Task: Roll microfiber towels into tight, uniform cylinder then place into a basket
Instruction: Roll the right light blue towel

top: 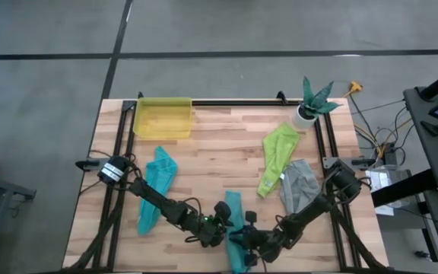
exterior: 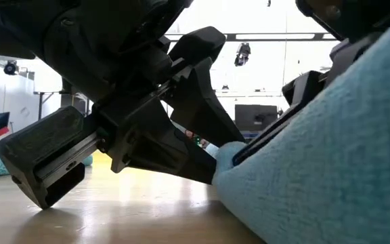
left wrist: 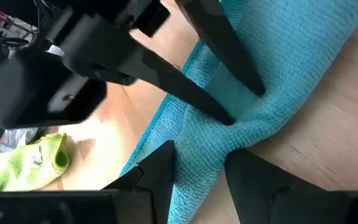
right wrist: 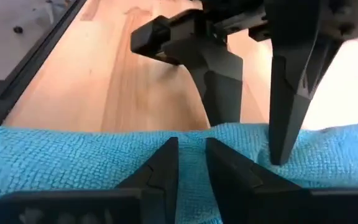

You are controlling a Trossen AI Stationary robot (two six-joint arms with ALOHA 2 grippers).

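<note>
We judge that the rolling step is in hand, on the light blue towel [top: 234, 228] at the near edge of the desk [top: 219, 144], and no roll is formed yet. Both pincers meet on this cloth. The left pincer [left wrist: 197, 165] stands partly open with a ridge of the towel between its fingers — it straddles the fold, but we cannot tell if it really pinches it. The right pincer [right wrist: 191, 155] has its fingers close together, with only a narrow gap, and the tips rest on the towel's edge; whether cloth is caught between them, we cannot tell.

The next move, in our opinion, calls for both pincers to take the same edge and turn it over evenly, so the cylinder stays tight.

The teal towel [top: 157, 183] lies on the left part of the desk; the lime green towel [top: 278, 156] and the grey towel [top: 299, 186] lie on the right, touching each other. The basket [top: 162, 118] stands at the far left corner — well apart from the pincers.
</note>
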